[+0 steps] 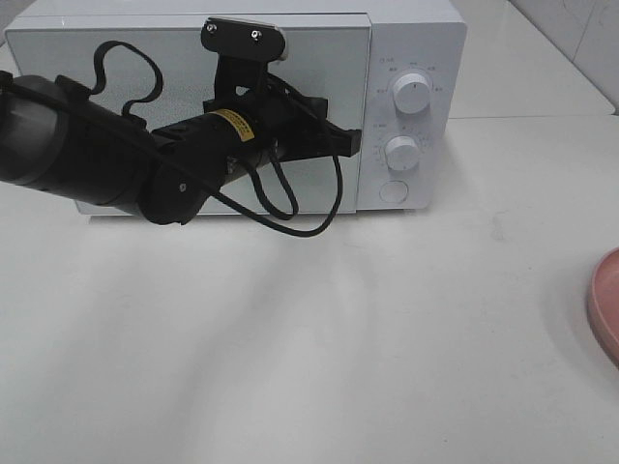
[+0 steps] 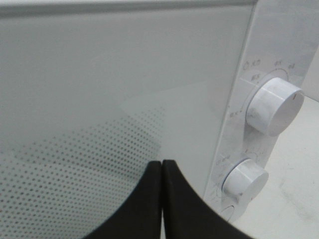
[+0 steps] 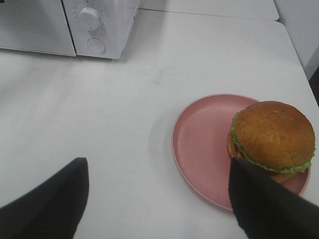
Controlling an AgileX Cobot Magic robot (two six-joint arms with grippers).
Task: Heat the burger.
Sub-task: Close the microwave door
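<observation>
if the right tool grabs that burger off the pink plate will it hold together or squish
The burger is stacked layers, so it may shear or slide apart if squeezed from the sides. Its bun looks glossy, so perhaps a little slippery. It sits near the plate rim, so a push could tip it off. The right tool is open.

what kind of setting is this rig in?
Probably a mock kitchen set on a lab tabletop: a white microwave with its door closed stands on a plain white table, and a burger sits on a pink plate. Plain grey wall behind; nothing else domestic shows.
</observation>
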